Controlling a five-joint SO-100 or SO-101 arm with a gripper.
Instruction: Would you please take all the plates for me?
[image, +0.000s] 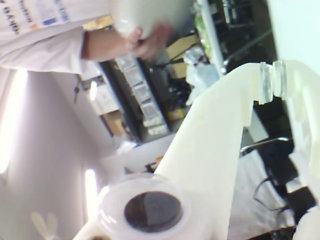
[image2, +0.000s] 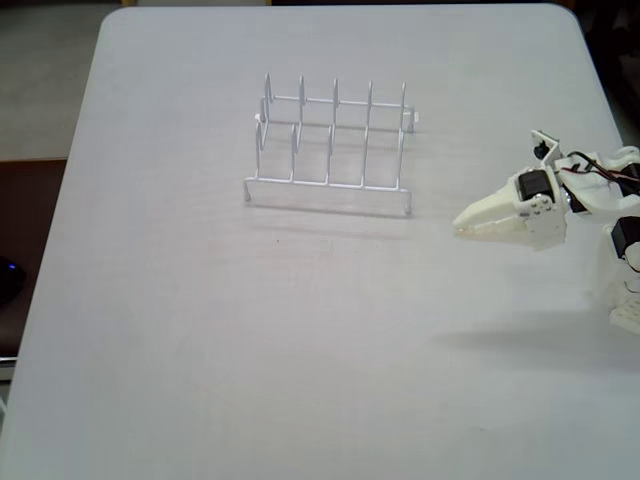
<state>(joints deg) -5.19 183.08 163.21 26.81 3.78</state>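
Gripper: your gripper (image2: 462, 226) sits at the right of the fixed view, about mid-height, pointing left over the table. Its fingertips come together in one narrow point, so it reads as closed and holds nothing.

Arm: your arm (image2: 600, 200) enters from the right edge of the fixed view, white, with dark motors and wires showing. It is well apart from the rack.

Rack: the rack (image2: 330, 150) stands upright in the upper middle of the fixed view. You see only bare wire dividers in it, with no plate in any slot.

Table: the table (image2: 250, 350) is a pale surface that fills most of the fixed view, with only the rack and the arm on it.

Plate: in the wrist view, a pale round thing at the top centre looks like the cream-white plate (image: 137, 17). It is blurred, so you cannot be sure of more than shape and colour. You see no plates on the table in the fixed view.

Hand: a person's hand (image: 150, 42) grips that plate at the top of the wrist view, with a white sleeve running to the upper left.

Wrist view: the camera points away from the table at a cluttered room. White arm parts fill the lower right of the frame.
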